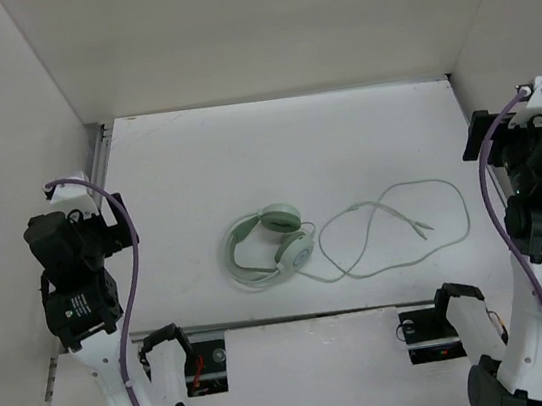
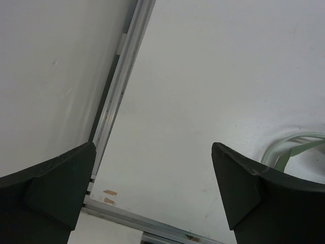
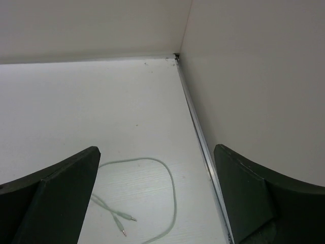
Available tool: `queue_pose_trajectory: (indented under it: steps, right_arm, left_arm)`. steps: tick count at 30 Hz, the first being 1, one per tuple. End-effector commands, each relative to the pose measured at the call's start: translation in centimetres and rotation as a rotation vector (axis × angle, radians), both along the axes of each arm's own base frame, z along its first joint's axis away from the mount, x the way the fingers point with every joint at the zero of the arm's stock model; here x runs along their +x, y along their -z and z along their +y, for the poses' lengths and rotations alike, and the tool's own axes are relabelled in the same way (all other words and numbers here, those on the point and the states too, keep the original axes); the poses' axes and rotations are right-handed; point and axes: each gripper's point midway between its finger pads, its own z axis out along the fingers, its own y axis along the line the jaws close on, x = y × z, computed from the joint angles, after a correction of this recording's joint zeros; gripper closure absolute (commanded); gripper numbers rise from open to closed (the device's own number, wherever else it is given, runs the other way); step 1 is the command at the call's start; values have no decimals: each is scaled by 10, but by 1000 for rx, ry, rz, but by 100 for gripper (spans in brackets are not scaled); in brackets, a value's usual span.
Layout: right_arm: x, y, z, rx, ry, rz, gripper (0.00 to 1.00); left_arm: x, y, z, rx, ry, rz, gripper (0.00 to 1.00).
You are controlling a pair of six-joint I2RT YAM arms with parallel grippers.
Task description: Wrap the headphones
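The pale mint-green headphones (image 1: 269, 247) lie flat near the table's front middle, earcups side by side, headband curving left. Their thin cable (image 1: 396, 231) runs right in loose loops and ends in two plugs (image 1: 426, 230). In the left wrist view a piece of the headband (image 2: 294, 148) shows at the right edge. In the right wrist view the cable loop (image 3: 170, 188) and plugs (image 3: 127, 226) lie below. My left gripper (image 2: 152, 173) is open and empty, raised at the left side. My right gripper (image 3: 155, 173) is open and empty, raised at the right side.
White walls enclose the table on the left, back and right. Aluminium rails run along the left edge (image 2: 119, 76), the front edge (image 2: 152, 223) and the right edge (image 3: 200, 137). Purple arm cables (image 1: 125, 274) hang beside both arms.
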Motion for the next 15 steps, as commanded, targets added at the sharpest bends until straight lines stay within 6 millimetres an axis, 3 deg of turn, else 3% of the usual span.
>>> queue_pose_trajectory:
  steps: [1, 9, 11, 15]
  right_arm:
    - [-9, -40, 3, -58, 7, -192, 0]
    - [-16, -32, 7, -117, 2, -353, 0]
    - [-2, -11, 16, -69, -48, -283, 0]
    - [34, 50, 33, 33, -134, -67, 0]
  left_arm:
    - [7, -1, -1, -18, -5, -35, 0]
    - [23, 6, -24, -115, 80, -81, 0]
    - [32, 10, -38, -182, 131, -99, 0]
    - [51, 34, -72, -390, 216, -49, 0]
